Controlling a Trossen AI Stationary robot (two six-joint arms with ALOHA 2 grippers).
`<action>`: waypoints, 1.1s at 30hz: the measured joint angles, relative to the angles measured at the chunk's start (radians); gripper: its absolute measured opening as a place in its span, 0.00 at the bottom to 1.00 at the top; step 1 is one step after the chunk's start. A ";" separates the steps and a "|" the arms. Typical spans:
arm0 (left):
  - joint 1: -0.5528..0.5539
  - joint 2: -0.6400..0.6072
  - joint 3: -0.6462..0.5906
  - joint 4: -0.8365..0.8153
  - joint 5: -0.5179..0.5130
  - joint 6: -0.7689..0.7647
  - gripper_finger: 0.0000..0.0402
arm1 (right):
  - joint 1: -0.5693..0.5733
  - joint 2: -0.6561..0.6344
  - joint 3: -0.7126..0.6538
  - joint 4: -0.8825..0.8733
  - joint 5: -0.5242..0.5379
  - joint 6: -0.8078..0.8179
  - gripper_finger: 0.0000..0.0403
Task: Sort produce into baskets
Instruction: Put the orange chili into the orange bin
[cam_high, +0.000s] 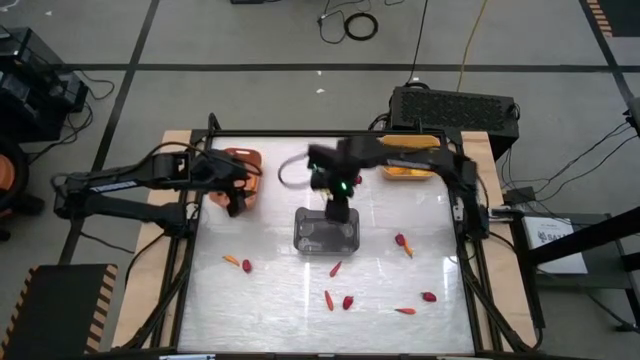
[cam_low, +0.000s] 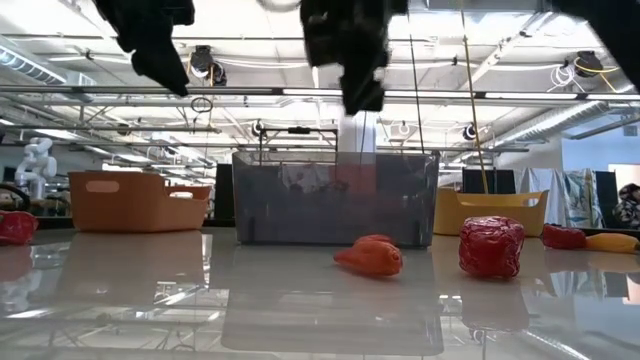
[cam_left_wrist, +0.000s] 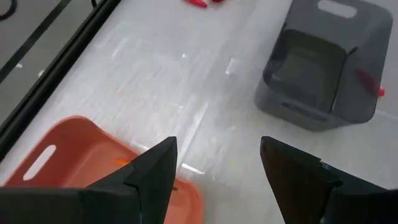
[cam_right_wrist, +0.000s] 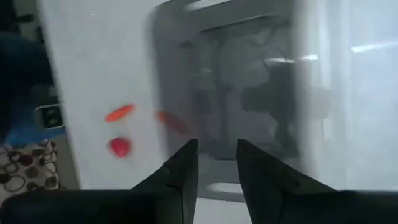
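Note:
The grey translucent basket (cam_high: 327, 232) stands mid-table. My right gripper (cam_high: 338, 207) hangs just above its far rim, fingers a narrow gap apart with nothing between them (cam_right_wrist: 216, 163). My left gripper (cam_high: 237, 197) is partly open and empty (cam_left_wrist: 217, 162) at the near right corner of the terracotta basket (cam_high: 243, 170), which rests on the table at the far left. The yellow basket (cam_high: 408, 166) stands at the far right. Small red and orange produce pieces (cam_high: 336, 268) lie loose on the near half of the table. A reddish patch (cam_low: 355, 180) shows through the grey basket's wall.
Loose pieces (cam_high: 404, 243) lie near left (cam_high: 240, 264), near middle (cam_high: 338, 300), near right (cam_high: 418, 303) and right of the grey basket. A black box (cam_high: 455, 108) sits beyond the far edge. The table's raised frame (cam_high: 470, 250) bounds the surface.

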 joint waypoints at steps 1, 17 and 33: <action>-0.002 0.006 0.000 0.001 0.000 0.003 0.60 | 0.030 -0.038 -0.060 0.044 -0.002 0.027 0.25; -0.168 0.152 0.000 0.425 0.270 0.341 0.60 | 0.532 -0.401 -0.791 0.743 0.224 0.825 0.24; -0.426 0.608 0.211 0.777 0.264 0.282 0.60 | 0.959 -0.408 -0.823 0.751 0.543 1.069 0.24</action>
